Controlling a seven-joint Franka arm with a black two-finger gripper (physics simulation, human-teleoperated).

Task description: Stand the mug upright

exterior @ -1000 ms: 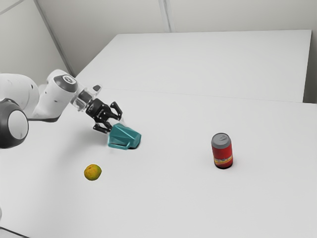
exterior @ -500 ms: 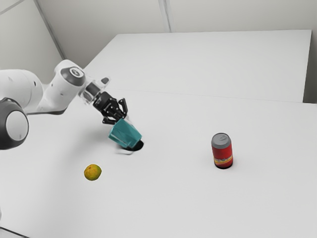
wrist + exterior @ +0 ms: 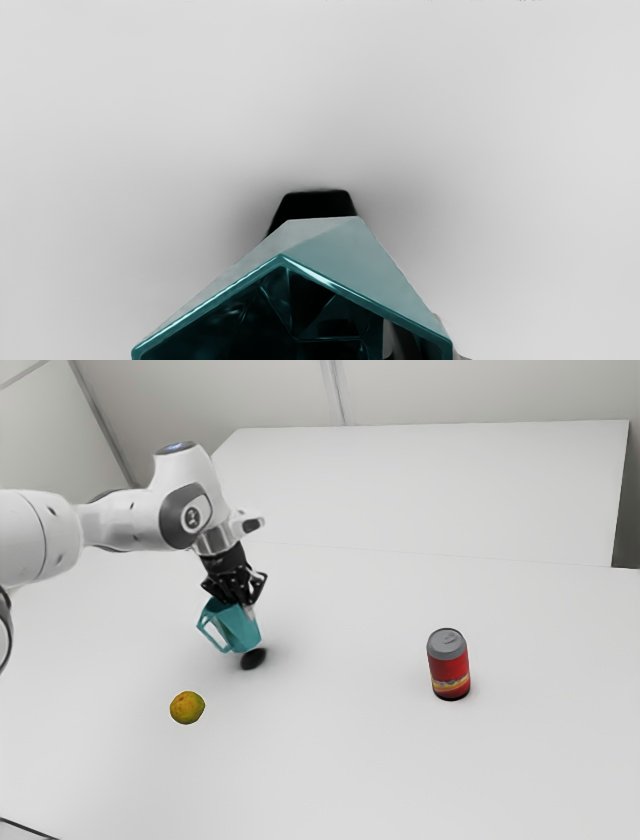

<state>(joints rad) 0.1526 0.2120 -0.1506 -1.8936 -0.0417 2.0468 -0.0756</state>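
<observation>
In the exterior view my gripper (image 3: 246, 603) points down at the rim of the teal mug (image 3: 236, 627). It is shut on the mug's wall. The mug hangs just above the table, opening upward, a little tilted, its handle toward the exterior view's left and a dark shadow below its base. The wrist view looks into the opening of the mug (image 3: 365, 260); there my gripper (image 3: 419, 341) has one fingertip inside the wall and the other outside, both partly hidden.
An orange-yellow fruit (image 3: 187, 707) lies on the white table (image 3: 340, 760), nearer the exterior view's camera than the mug. Toward the exterior view's right stands a red can (image 3: 449, 665) with a grey top.
My hand has risen and swung to a steeper, downward-pointing pose. The mug, first lying on its side, has come up off the table and turned nearly upright, its handle swinging toward the exterior view's left.
</observation>
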